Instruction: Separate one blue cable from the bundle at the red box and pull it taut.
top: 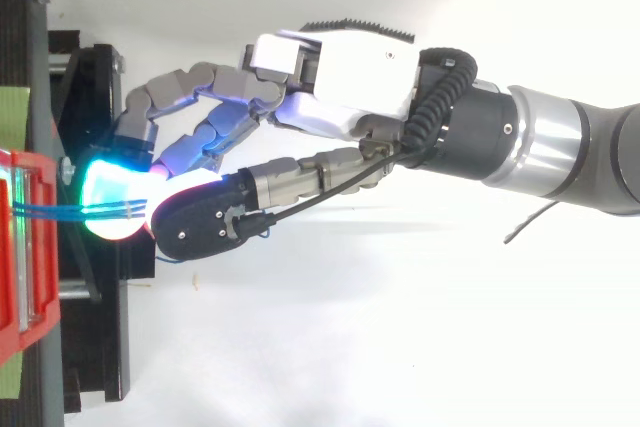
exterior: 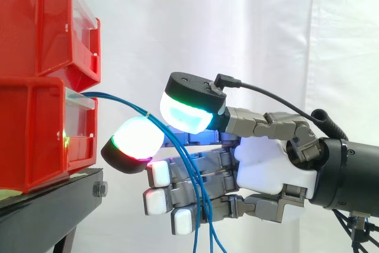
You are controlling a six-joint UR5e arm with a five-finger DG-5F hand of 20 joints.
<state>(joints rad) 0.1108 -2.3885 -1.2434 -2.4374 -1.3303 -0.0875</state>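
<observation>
Side view: two red bins are stacked on a black stand, an upper bin and a lower bin, before a white curtain. One bundle of blue cables is seen leaving the front of the lower bin. It arches to the right and then falls past the bottom edge (at least three strands can be counted, though no exact number). One hand is held level, with its fingers pointed at the bins. The bundle runs loose between the thumb pad above and one glowing fingertip below. The remaining fingers are stretched out beneath, apart from each other, and the strands hang across them on the camera's side. In the top view, three strands are made out lying side by side from the bin to the green-lit pad, and the arm is shown entering from the right.
</observation>
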